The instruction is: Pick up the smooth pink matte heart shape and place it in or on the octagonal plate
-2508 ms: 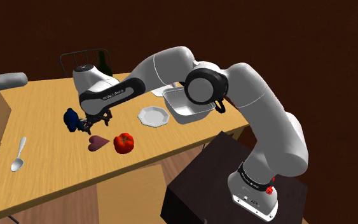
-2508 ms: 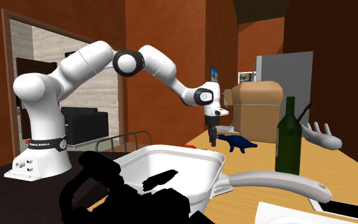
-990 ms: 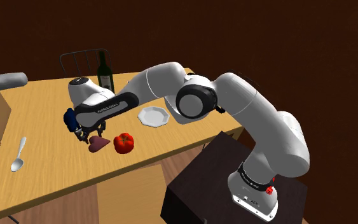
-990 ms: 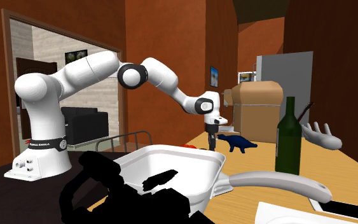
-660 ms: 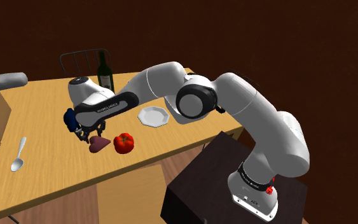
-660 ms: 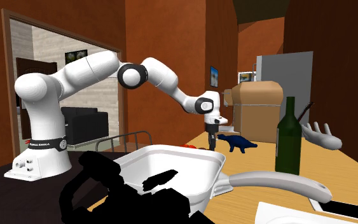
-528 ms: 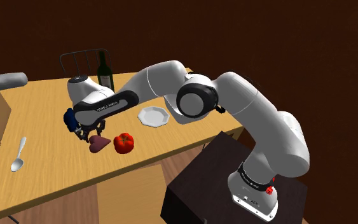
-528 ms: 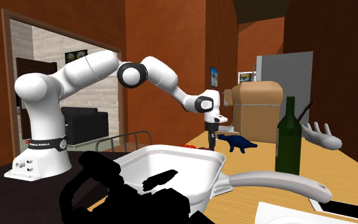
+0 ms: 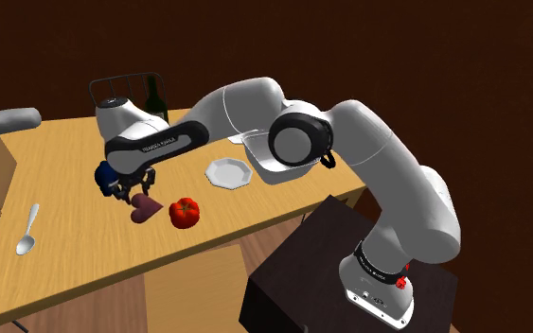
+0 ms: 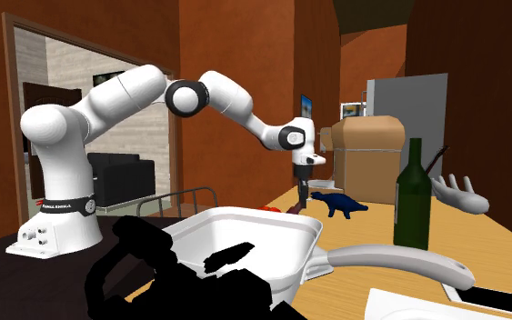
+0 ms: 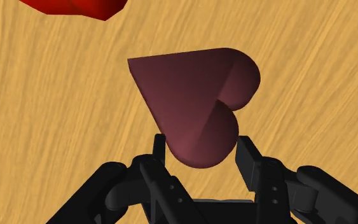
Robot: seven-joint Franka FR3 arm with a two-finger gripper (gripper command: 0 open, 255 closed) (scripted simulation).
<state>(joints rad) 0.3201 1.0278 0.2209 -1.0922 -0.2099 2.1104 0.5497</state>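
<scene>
Raised end effector (image 11: 201, 145) clasping dusky-pink heart (image 11: 193, 95), apart from octagonal plate (image 9: 228, 173)

heart (image 11: 199, 105) look: dusky pink, smooth, matte, thick-edged
heart hold: one rounded lobe clasped between the fingers (image 11: 247, 153) of the gripper (image 11: 202, 145)
heart pose: pointed tip aimed away from the gripper
plate (image 9: 228, 173): white, octagonal, lying flat, well apart from the gripper

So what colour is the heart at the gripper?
The heart is plain dull maroon-pink, clearest in the wrist view.
</scene>
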